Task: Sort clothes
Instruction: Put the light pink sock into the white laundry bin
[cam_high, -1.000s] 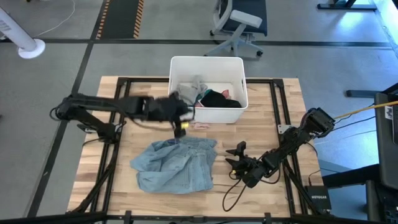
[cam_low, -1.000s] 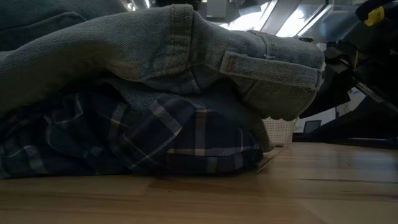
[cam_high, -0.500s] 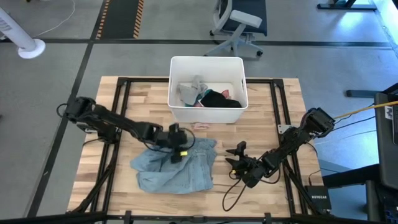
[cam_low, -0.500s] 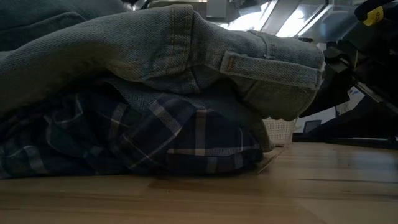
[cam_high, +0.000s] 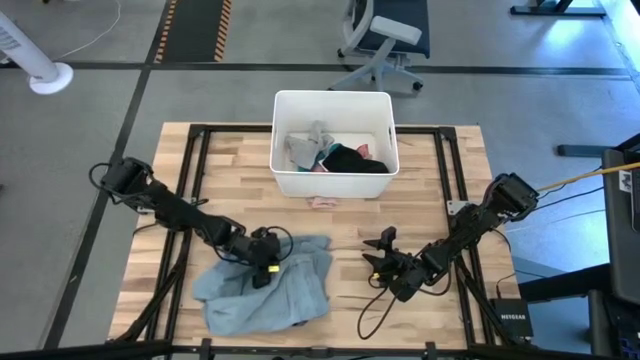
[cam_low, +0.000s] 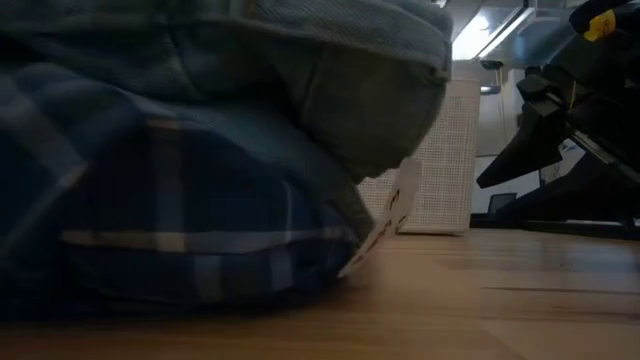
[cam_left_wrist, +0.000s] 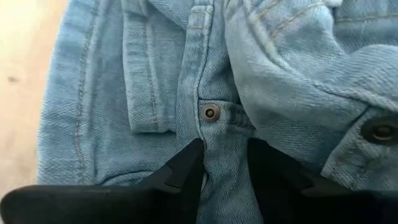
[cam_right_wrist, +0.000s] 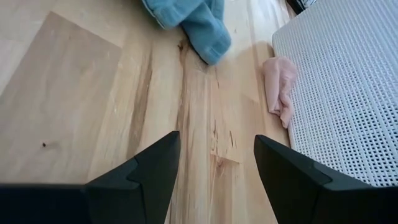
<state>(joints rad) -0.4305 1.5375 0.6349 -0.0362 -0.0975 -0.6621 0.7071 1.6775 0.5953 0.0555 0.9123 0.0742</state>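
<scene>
The left gripper (cam_left_wrist: 224, 163) pinches a fold of the denim shirt (cam_high: 265, 292), dragged farther from the bin (cam_high: 334, 143) than before; the right gripper (cam_right_wrist: 214, 163) gapes empty.

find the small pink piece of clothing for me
High view: the pink piece lies on the table just in front of the white bin, between both arms.

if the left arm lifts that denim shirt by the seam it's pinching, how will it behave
Probably floppy: the denim shirt lies rumpled and folded on the table, so it should drape and trail from the left gripper, whose fingers pinch a placket seam. It looks thick and large, so likely fairly heavy for cloth. The plaid shirt lying under it may drag along.
</scene>
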